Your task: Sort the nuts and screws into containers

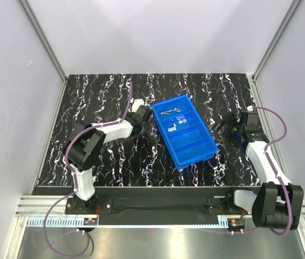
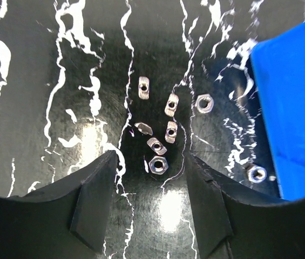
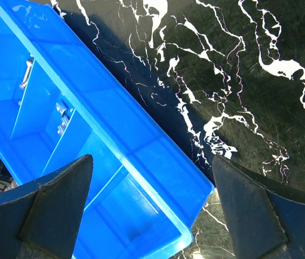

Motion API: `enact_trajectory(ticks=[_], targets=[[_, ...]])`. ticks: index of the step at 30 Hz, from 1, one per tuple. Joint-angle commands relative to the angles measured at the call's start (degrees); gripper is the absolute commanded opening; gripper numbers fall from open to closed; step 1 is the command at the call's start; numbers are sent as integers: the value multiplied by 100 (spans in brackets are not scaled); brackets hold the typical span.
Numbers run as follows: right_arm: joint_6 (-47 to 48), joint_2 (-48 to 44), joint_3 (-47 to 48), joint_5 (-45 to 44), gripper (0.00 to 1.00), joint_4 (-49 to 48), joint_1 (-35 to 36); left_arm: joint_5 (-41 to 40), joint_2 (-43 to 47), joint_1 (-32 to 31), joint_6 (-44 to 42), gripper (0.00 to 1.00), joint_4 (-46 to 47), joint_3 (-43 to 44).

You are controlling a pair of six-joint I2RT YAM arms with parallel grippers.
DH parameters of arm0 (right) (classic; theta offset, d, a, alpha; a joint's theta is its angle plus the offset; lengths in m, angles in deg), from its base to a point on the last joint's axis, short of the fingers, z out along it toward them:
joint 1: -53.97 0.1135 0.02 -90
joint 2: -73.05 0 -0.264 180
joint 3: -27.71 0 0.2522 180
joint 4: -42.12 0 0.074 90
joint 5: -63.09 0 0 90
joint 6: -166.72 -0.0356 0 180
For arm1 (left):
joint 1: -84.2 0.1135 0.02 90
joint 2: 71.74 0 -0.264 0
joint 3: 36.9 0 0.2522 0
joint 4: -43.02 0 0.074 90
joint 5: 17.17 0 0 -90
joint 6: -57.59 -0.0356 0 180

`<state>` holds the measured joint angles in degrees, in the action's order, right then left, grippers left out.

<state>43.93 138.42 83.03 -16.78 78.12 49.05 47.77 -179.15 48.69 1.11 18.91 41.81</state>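
The blue tray lies in the middle of the table. A few screws lie in its far compartment and a few nuts in the one beside it. My left gripper is open and empty at the tray's left far corner. In the left wrist view it hangs over several loose nuts on the table, with the tray wall at right. My right gripper is open and empty right of the tray; in the right wrist view it is above the tray's near end. A screw and nuts show inside.
The tabletop is black marble with white veins. White walls with metal posts enclose the table on three sides. One nut lies close against the tray wall. The tray's two near compartments hold nothing.
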Motion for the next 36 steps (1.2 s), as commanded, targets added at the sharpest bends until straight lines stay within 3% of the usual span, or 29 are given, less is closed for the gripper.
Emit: enact_trajectory(ticks=[1, 8, 24, 28, 36], targets=[[72, -23, 186, -11, 100, -88, 18, 1, -130, -44, 102, 56, 209, 18], [80, -24, 203, -29, 100, -62, 18, -87, -280, -105, 76, 49, 112, 71], [45, -41, 177, -46, 100, -88, 18, -263, -254, -150, 173, 18, 314, -237], [37, -24, 186, -29, 100, -80, 18, -201, -8, -158, 164, 15, 384, -403], [19, -6, 194, -11, 100, -114, 18, -17, 1389, -395, 15, 15, 604, -791]])
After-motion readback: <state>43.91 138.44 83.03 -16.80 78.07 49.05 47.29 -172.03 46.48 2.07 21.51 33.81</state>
